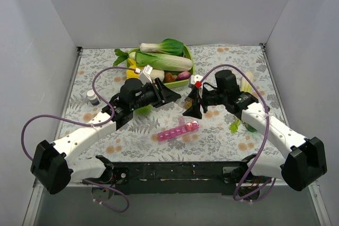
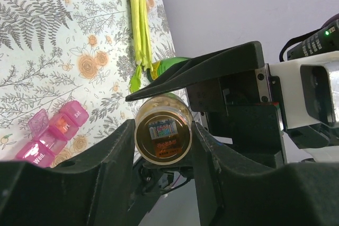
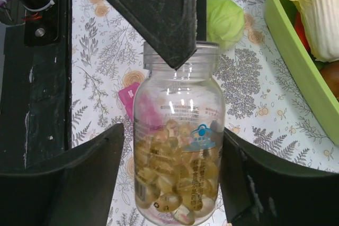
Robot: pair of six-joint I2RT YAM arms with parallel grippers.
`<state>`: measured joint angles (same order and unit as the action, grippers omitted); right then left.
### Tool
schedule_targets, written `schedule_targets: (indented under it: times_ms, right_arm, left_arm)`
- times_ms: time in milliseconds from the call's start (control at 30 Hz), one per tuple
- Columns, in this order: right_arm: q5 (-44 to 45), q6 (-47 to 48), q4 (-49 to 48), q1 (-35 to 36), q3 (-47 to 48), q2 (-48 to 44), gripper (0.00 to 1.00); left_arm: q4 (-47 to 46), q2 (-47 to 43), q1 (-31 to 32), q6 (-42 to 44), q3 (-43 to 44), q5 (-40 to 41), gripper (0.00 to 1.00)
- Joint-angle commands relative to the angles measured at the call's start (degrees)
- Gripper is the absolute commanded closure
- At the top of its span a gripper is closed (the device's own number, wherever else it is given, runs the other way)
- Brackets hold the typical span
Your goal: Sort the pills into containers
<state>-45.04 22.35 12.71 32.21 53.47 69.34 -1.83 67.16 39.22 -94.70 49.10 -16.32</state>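
A clear pill bottle (image 1: 188, 100) holding several golden translucent pills (image 3: 175, 183) hangs between both grippers, above the table. My right gripper (image 3: 172, 130) flanks its body (image 3: 177, 146), the jaws against its sides. My left gripper (image 2: 162, 130) is closed round its round end (image 2: 162, 133); one left finger (image 3: 159, 9) covers the bottle's neck. The pink pill-organiser strip (image 1: 178, 129) lies on the table just below the grippers, with some lids standing open (image 2: 50, 136); part of it shows behind the bottle (image 3: 127, 99). I see no loose pills.
A green tray (image 1: 191, 65) of vegetables stands at the back centre, its rim (image 3: 296, 67) close on the right. A white-and-red fitting sits on the right gripper. There is a small white bottle (image 1: 92, 97) at left, a green ball (image 3: 225, 19), and a leek (image 2: 139, 25).
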Motion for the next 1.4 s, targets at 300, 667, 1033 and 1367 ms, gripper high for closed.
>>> schedule_targets:
  times_ms: [300, 667, 1033, 1367]
  right_arm:
    - [-7.34, 3.57, 0.73, 0.14, 1.73, -0.96, 0.97]
    - [-11.9, 22.35, 14.44, -0.83, -1.0, -4.04, 0.99]
    - [-17.8, 27.57, 17.61, -0.65, -2.58, -3.34, 0.99]
    - [-17.45, 27.05, 16.47, -0.57, -3.55, -2.72, 0.99]
  left_arm:
    - [-4.67, -3.17, 0.42, 0.64, -2.69, -0.38, 0.84]
    - [-2.04, -24.93, 0.33, 41.22, -10.85, -5.55, 0.02]
    - [-6.96, -22.43, 1.2, 66.04, -18.43, -28.41, 0.07]
    - [-11.79, -13.46, 7.97, 67.8, -13.77, -22.89, 0.14]
